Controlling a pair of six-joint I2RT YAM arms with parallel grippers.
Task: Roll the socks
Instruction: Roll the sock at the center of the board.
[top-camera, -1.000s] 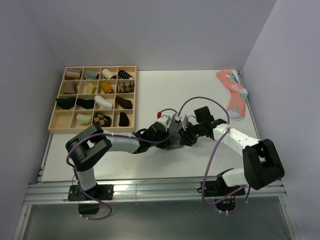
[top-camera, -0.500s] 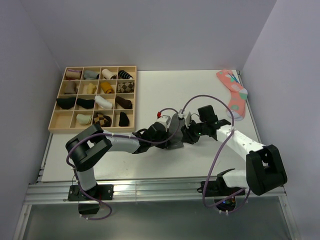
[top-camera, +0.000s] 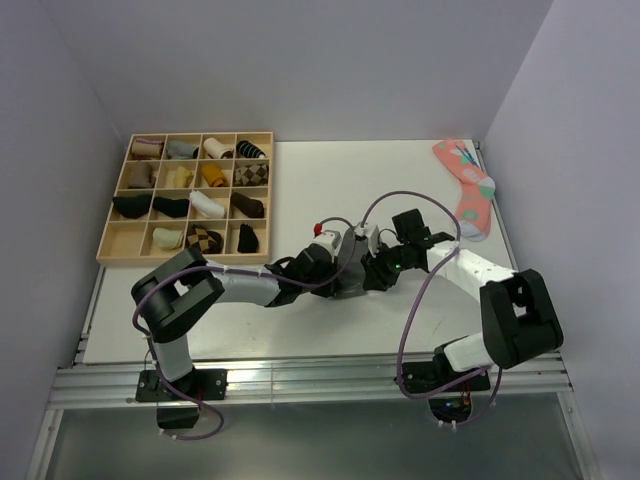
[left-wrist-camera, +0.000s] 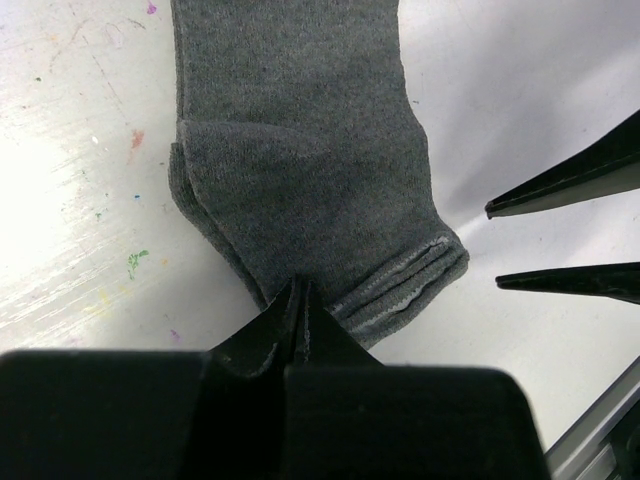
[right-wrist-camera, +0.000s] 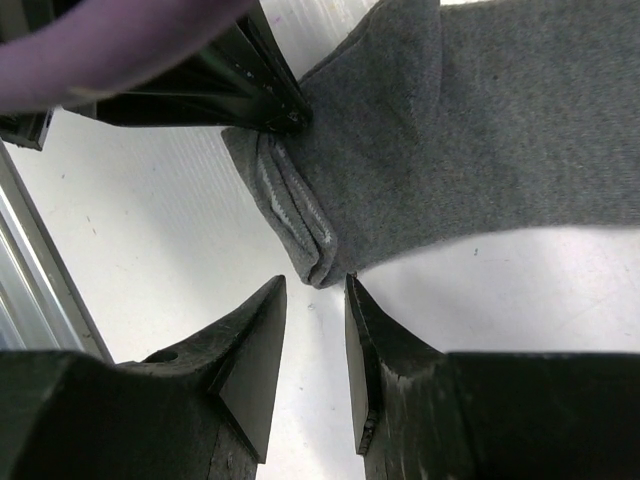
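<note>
At mid-table, your two stacked charcoal socks (left-wrist-camera: 300, 150) meet your left gripper (left-wrist-camera: 298, 300), fingers together at their cuff; your right gripper (right-wrist-camera: 314, 300) stands slightly parted, empty, just beside.

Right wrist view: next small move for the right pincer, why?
Probably ease the right pincer forward around the cuff corner of the socks: its jaws stand open just short of it, while the left pincer pinches the cuff's other end.

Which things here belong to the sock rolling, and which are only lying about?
For the job: grey socks; left gripper, shut on their cuff; right gripper, open beside the cuff.
Lying about: pink dotted sock; wooden tray with sock rolls.
</note>
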